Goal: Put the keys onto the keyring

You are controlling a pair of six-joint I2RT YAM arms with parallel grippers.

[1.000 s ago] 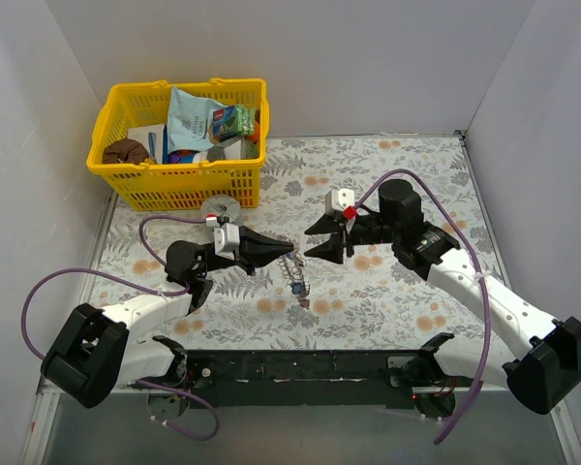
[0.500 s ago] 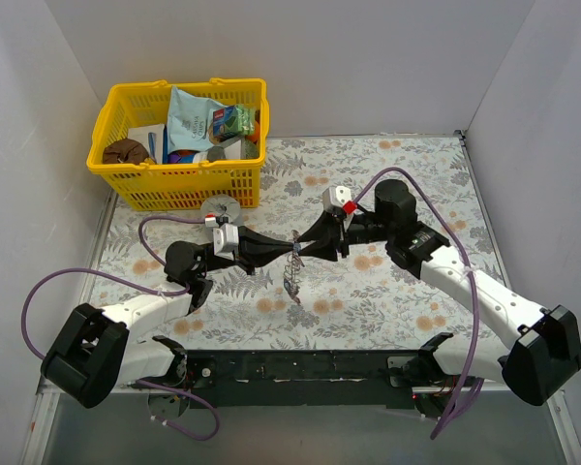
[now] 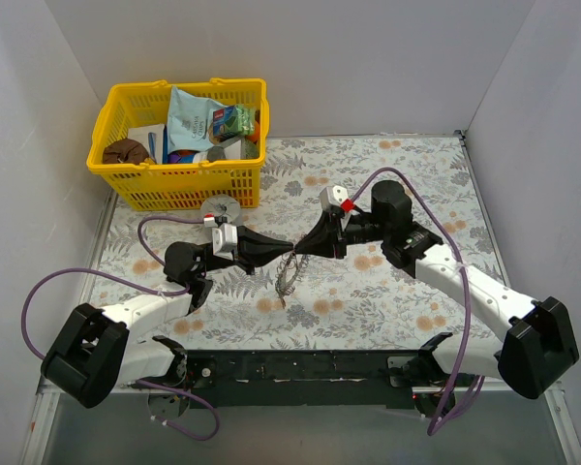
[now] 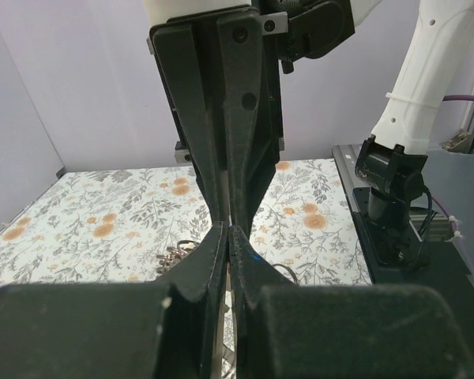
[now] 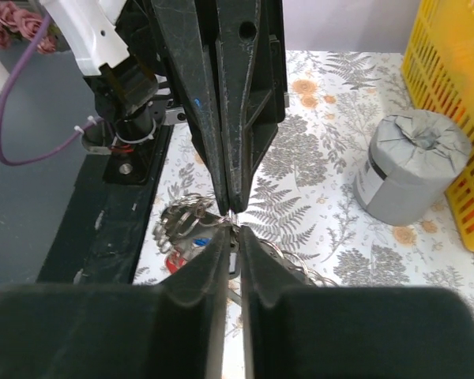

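Left gripper (image 3: pixel 287 251): black tapered fingers pinched on the keyring, tip to tip with the right one.
Right gripper (image 3: pixel 302 248): pinched nearly closed too; what it grips is hidden.
Keyring (image 3: pixel 288 276): shiny silvery loops, dangling just below both tips.
Keys (image 5: pixel 171 238): tiny, a red speck among the loops.
Surface: flowered cloth (image 3: pixel 387 291), between plain white walls.
Beyond left gripper: grey tin (image 3: pixel 220 206), then yellow lattice basket (image 3: pixel 126 189).

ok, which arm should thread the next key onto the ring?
Right, likely: left gripper is pinched shut on the keyring, which hangs below it; right gripper sits tip to tip against it, at the ring, placed to thread.
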